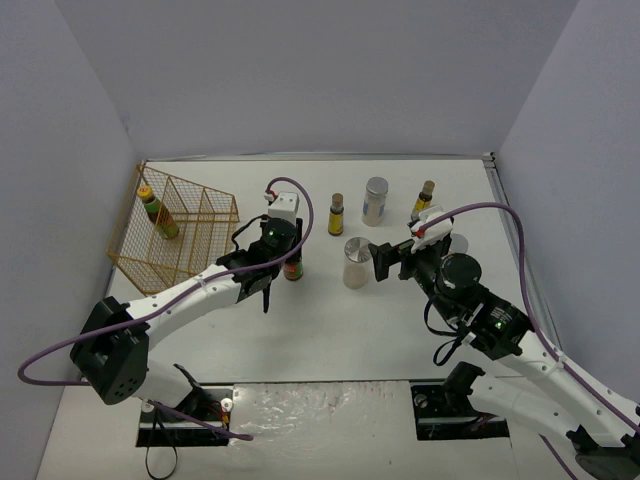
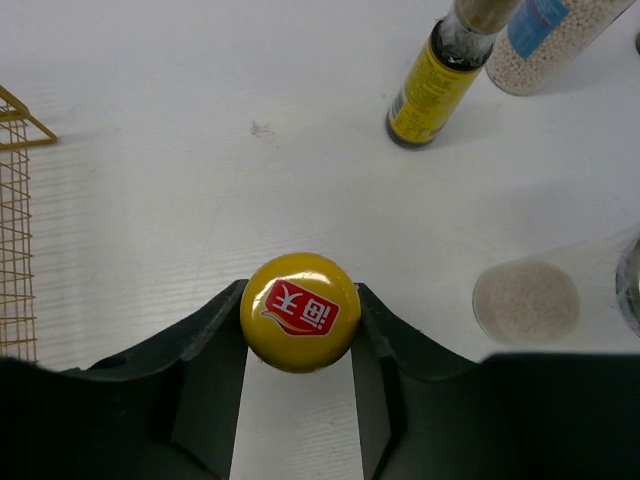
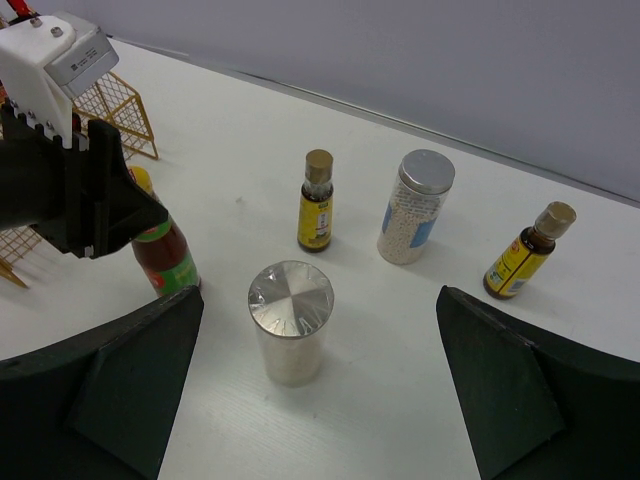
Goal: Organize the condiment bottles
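Seven condiment containers were counted in the top view. A racked sauce bottle (image 1: 155, 212) stood inside the gold wire rack (image 1: 200, 215) at the 9 o'clock side of the table (image 1: 330, 320). The free sauce bottle (image 1: 292, 271) stood upright near centre, with the left claw (image 1: 291, 260) over its cap. Toward 12 o'clock stood a row, well apart from one another: a slim bottle (image 1: 336, 214), a tall jar (image 1: 375, 200) and a second slim bottle (image 1: 424, 200). A silver-lidded jar (image 1: 356, 262) stood at 3 o'clock of the free sauce bottle. The right claw (image 1: 380, 262) faced this jar from 3 o'clock, apart from it. A third jar (image 1: 457, 243) was largely hidden behind the right arm.

In the left wrist view, both claw fingers pressed against the yellow cap of the free sauce bottle, one on each side. The claw was clamped on it.

In the right wrist view, the right claw's fingers were spread wide and held nothing. The silver-lidded jar stood ahead between them, clear of both. The free sauce bottle rested on the table at 9 o'clock of that jar.
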`<action>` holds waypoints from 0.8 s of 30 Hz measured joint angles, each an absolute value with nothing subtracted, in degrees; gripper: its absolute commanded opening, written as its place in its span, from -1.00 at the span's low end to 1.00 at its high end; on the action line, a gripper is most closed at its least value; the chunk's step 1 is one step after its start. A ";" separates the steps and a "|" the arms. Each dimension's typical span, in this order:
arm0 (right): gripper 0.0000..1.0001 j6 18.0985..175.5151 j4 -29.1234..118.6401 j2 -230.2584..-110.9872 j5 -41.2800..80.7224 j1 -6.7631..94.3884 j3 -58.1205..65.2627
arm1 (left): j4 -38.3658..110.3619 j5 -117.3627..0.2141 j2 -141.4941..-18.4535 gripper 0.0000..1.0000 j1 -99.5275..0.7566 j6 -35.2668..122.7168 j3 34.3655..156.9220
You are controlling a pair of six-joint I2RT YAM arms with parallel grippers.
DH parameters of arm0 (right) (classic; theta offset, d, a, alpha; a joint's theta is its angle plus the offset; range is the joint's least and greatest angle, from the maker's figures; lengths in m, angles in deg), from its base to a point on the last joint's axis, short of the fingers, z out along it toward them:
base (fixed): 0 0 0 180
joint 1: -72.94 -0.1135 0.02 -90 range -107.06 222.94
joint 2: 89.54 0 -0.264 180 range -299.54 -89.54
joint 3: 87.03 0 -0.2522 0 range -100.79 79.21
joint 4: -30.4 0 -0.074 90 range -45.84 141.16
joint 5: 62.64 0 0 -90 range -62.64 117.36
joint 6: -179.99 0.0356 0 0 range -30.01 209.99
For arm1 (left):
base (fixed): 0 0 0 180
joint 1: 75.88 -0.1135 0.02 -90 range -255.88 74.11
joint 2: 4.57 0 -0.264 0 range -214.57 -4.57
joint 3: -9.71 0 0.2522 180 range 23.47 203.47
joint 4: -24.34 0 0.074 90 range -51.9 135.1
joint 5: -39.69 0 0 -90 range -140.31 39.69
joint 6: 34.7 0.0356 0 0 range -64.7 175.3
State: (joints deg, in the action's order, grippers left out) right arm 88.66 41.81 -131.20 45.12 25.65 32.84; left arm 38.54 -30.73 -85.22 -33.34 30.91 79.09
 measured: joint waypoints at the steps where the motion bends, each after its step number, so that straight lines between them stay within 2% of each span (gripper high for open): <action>1: 1.00 88.65 41.81 -131.19 45.12 25.65 32.84 | 38.22 -30.62 -85.36 -0.75 -33.34 30.91 79.09; 2: 1.00 88.67 41.81 -131.19 45.12 25.65 32.86 | 38.06 -30.31 -85.43 -0.93 -33.34 31.07 79.09; 3: 1.00 88.67 41.81 -131.17 45.12 25.65 32.86 | 37.94 -30.32 -85.44 -1.00 -33.34 30.98 79.09; 8: 1.00 88.67 41.82 -130.99 45.10 25.65 32.88 | 38.98 -30.52 -84.87 -1.00 -33.34 30.62 79.09; 13: 1.00 88.67 41.86 -130.47 45.10 25.65 32.88 | 47.77 -29.75 -82.27 -1.00 -33.34 30.58 80.94; 18: 1.00 88.67 41.84 -129.78 45.10 25.65 32.88 | 62.44 -27.35 -77.67 -1.00 -34.58 31.27 91.54; 24: 1.00 88.67 41.86 -129.68 45.06 25.65 32.88 | 70.89 -26.03 -72.66 -1.00 -42.14 31.90 107.95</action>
